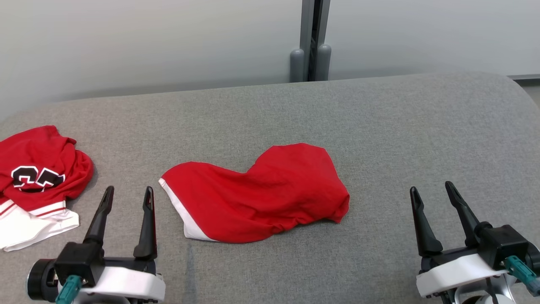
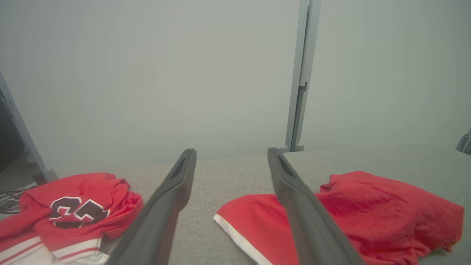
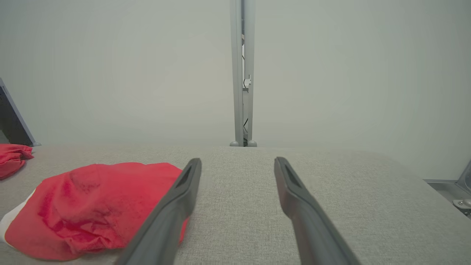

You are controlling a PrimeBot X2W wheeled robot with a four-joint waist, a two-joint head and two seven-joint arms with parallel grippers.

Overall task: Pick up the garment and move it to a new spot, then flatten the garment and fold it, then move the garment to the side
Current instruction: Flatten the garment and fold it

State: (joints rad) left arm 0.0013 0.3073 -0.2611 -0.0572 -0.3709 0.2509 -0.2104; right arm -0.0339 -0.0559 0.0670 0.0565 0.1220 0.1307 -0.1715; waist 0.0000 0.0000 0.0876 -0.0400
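A red garment (image 1: pixel 257 196) with a white hem lies crumpled in the middle of the grey padded surface (image 1: pixel 379 126); it also shows in the left wrist view as the red garment (image 2: pixel 368 213) and in the right wrist view as the red garment (image 3: pixel 92 206). My left gripper (image 1: pixel 128 196) stands open at the lower left, just left of the garment's white hem, touching nothing. At the lower right my right gripper (image 1: pixel 432 190) is open too, well apart from the garment's right end.
A second red jersey (image 1: pixel 38 177) with black numerals and white striped trim is bunched at the surface's left edge, close to my left gripper. A grey post (image 1: pixel 311 42) stands against the pale wall behind. The surface's far right corner is rounded.
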